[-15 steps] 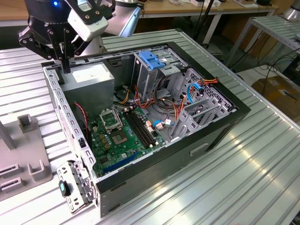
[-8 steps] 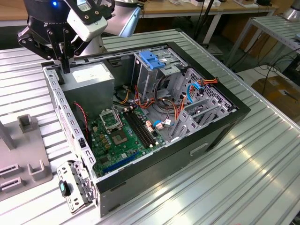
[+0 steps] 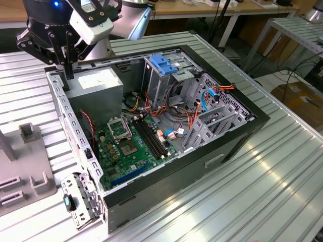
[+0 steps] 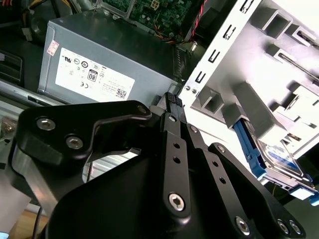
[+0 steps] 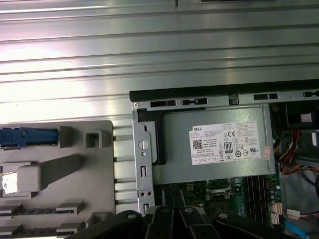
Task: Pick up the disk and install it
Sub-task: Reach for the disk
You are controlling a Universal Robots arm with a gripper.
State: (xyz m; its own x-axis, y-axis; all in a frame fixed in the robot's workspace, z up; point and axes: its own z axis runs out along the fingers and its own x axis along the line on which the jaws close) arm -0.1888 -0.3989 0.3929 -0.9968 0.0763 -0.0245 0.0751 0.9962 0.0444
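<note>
The disk (image 4: 277,158) is a silver drive with bright blue rails, standing in a slot of the grey holder (image 4: 259,64) beside the computer case. Its blue rail end (image 5: 20,137) sticks out at the holder's edge in the first wrist view. My black gripper (image 3: 65,63) hangs over the case's rear corner on the exterior view's left, above the power supply and clear of the disk. In the second wrist view its fingertips (image 4: 172,99) lie pressed together with nothing between them.
The open computer case (image 3: 237,136) lies on a ribbed metal table (image 3: 272,191). Inside are a grey power-supply box (image 3: 96,85), a green motherboard (image 3: 128,146), a drive cage with a blue latch (image 3: 164,63) and loose cables. The grey holder (image 3: 30,176) stands to the case's left in the exterior view.
</note>
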